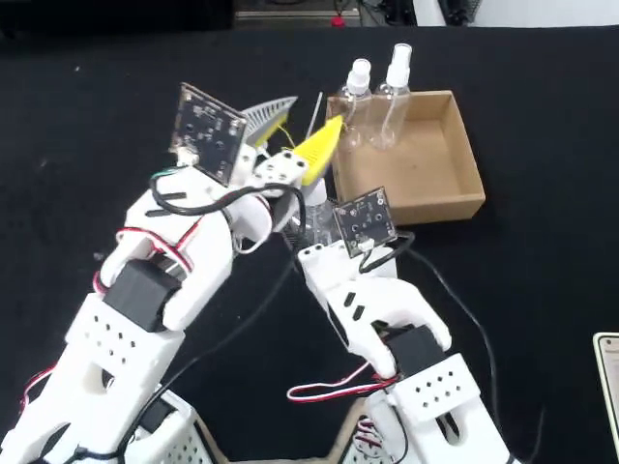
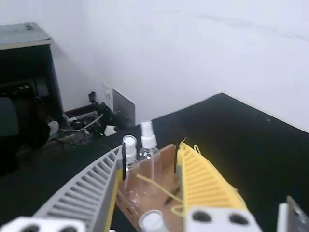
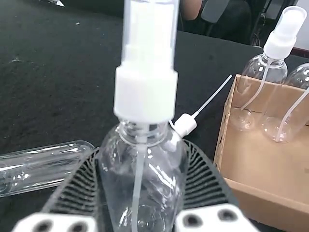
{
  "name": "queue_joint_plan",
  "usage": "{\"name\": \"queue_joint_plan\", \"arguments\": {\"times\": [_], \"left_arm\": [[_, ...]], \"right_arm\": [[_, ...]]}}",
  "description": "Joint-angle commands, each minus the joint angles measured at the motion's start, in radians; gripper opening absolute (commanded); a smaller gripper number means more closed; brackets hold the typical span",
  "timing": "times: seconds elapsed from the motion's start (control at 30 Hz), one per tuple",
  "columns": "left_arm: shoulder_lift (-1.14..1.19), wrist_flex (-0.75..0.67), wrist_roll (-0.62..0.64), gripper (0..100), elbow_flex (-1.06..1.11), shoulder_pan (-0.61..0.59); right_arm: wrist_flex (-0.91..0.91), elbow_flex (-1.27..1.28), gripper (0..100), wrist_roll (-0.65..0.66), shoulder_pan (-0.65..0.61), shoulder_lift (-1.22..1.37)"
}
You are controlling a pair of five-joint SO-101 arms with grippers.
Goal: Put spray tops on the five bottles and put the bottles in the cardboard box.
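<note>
My right gripper is shut on a clear bottle that stands upright with a white spray top on its neck. In the high view this bottle is just left of the cardboard box. My left gripper hangs open above it, grey and yellow fingers spread, and the bottle's white top shows below them. Two bottles with spray tops stand in the box's far left corner. A loose spray top with its thin tube lies on the table beside the box.
An uncapped clear bottle lies on its side on the black table near the held bottle. Most of the box floor is bare. A white-edged object sits at the table's right edge.
</note>
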Motion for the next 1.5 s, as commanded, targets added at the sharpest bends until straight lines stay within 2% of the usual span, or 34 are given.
{"name": "queue_joint_plan", "arguments": {"times": [0.0, 0.13, 0.3, 0.5, 0.6, 0.8, 0.97, 1.2, 1.47], "left_arm": [[0.002, -0.040, -0.009, 18, -0.027, -0.067], [0.032, -0.041, -0.018, 18, -0.033, -0.094], [0.160, -0.006, -0.170, 18, -0.093, -0.097], [0.265, 0.235, -0.193, 18, -0.300, -0.093], [0.281, 0.281, -0.204, 18, -0.340, -0.099], [0.292, 0.404, -0.399, 18, -0.378, -0.091], [0.292, 0.500, -0.410, 18, -0.438, -0.090], [0.293, 0.531, -0.486, 18, -0.444, -0.099], [0.292, 0.559, -0.488, 18, -0.440, -0.047]], "right_arm": [[-0.025, -0.008, 1.1, -0.002, -0.009, -0.024], [-0.025, -0.008, 1.1, -0.002, -0.009, -0.024], [-0.025, -0.008, 1.1, -0.002, -0.009, -0.024], [-0.025, -0.008, 1.1, -0.002, -0.008, -0.024], [-0.025, -0.008, 1.1, -0.002, -0.008, -0.024], [-0.025, -0.008, 1.1, -0.002, -0.008, -0.024], [-0.025, -0.008, 1.1, -0.002, -0.008, -0.024], [-0.025, -0.008, 1.1, -0.002, -0.008, -0.024], [-0.025, -0.010, 1.1, -0.002, -0.008, -0.024]]}}
